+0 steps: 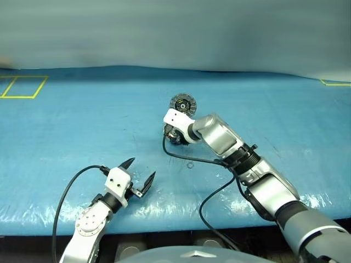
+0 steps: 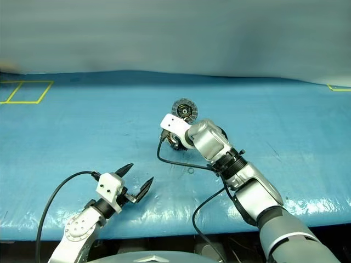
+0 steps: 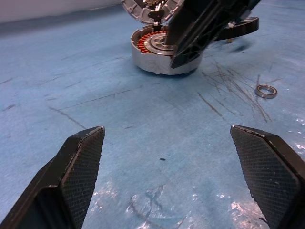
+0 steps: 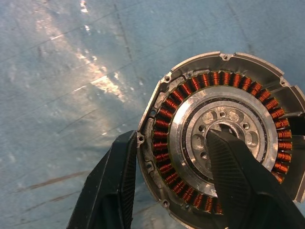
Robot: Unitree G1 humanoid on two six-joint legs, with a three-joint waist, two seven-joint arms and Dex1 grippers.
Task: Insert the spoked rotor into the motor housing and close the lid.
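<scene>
The two head views look forward and down over the blue table (image 1: 82,126), sharing the motor housing (image 3: 159,52). The left wrist view faces it low from near the front edge; the right wrist view looks straight down on it, close.

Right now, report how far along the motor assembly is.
Done: the lid stands open. In hand: the right gripper straddles the motor housing wall, jaws clamped. Remaining: the spoked rotor sits beside the housing, not inserted; the lid is not closed.
</scene>
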